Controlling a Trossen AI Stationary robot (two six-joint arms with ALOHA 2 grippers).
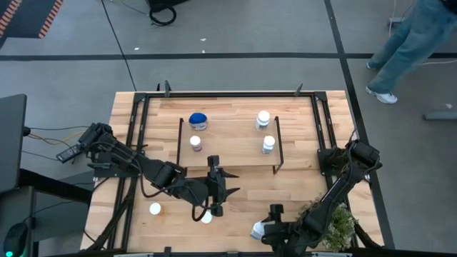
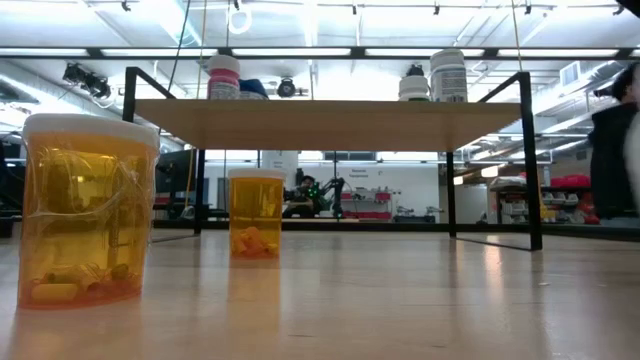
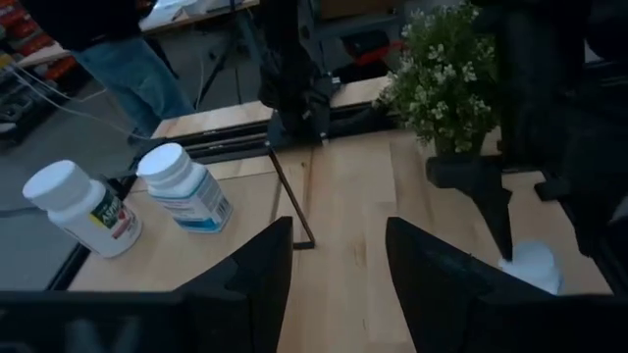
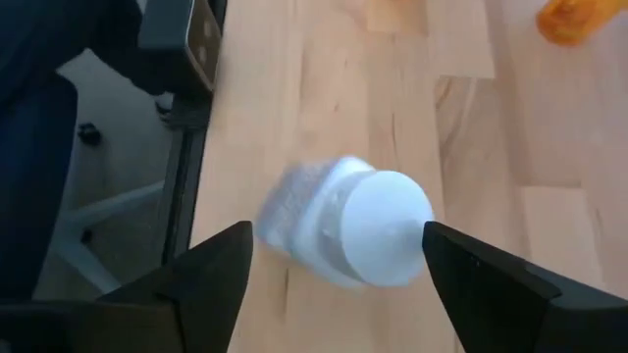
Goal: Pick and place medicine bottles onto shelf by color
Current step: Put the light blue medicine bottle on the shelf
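High view. Light-wood table [image 1: 235, 214] with black frame. Low light-wood shelf with thin black end frames [image 1: 228, 153], carrying four items: a wide blue-capped bottle [image 1: 198, 121], a white-capped bottle [image 1: 196, 143], and two white bottles at [image 1: 263, 120] and [image 1: 268, 144]. Two white-capped orange bottles are recorded on the table in front of the shelf, at [image 1: 155, 209] and [image 1: 207, 217]. The left end effector [image 1: 213, 187] is placed just in front of the shelf edge, over the second of these. The right end effector [image 1: 265, 230] is placed at the near table edge, around a tilted white bottle [image 1: 258, 230], beside a bushy green plant [image 1: 335, 225].

Low view. Two translucent orange bottles are seen standing upright on the table, near [image 2: 88, 210] and farther [image 2: 256, 213]; pills are visible inside.

Left wrist view. Fingers are held apart, nothing between them. Both white bottles on the shelf are seen.

Right wrist view. Fingers are spread either side of the white bottle [image 4: 343, 224], not closed on it; the bottle appears to lean or lie.

Handling. The bottles are judged light, rigid, smooth and prone to roll or tip; a grip across the round body below the cap is advised.
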